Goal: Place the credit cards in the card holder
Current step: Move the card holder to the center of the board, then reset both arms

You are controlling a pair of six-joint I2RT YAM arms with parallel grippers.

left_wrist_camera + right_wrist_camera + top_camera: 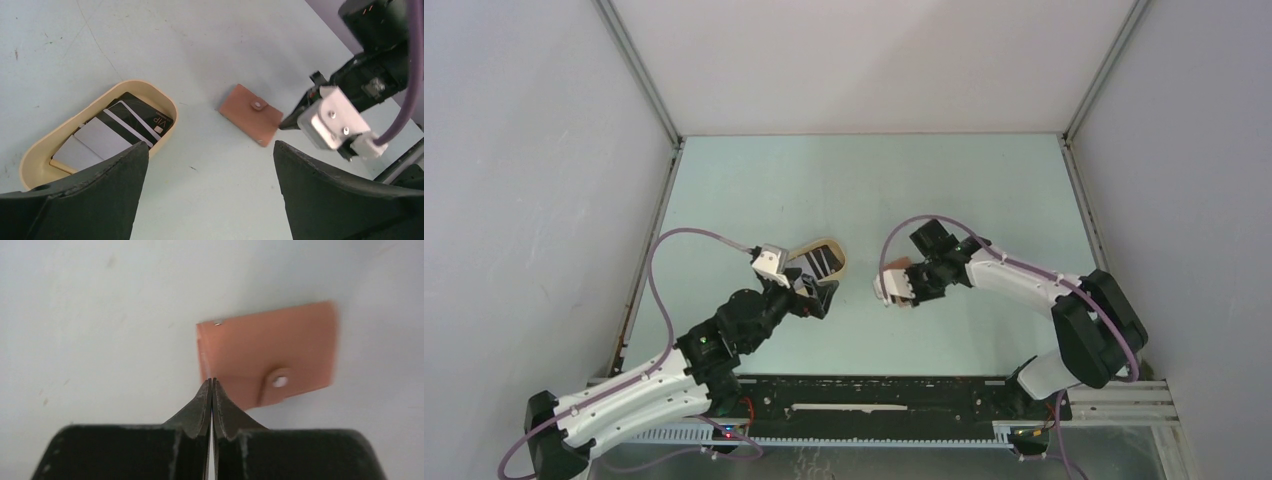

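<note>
Left gripper jaws gape wide, holding nothing, above the tabletop. To their left, the credit cards lie stacked in a tan oval tray; to their right lies the closed card holder. Right gripper jaws are pressed together, tips at the holder's edge; whether they pinch it, I cannot tell.

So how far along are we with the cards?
Nothing done yet: the credit cards lie in the tan tray and the card holder lies snapped shut on the table. In hand: the right gripper, shut, has its tips at the card holder's edge; whether it pinches it I cannot tell. The left gripper hovers open and empty. Still to do: open the holder, lift each card, slot it in.
</note>
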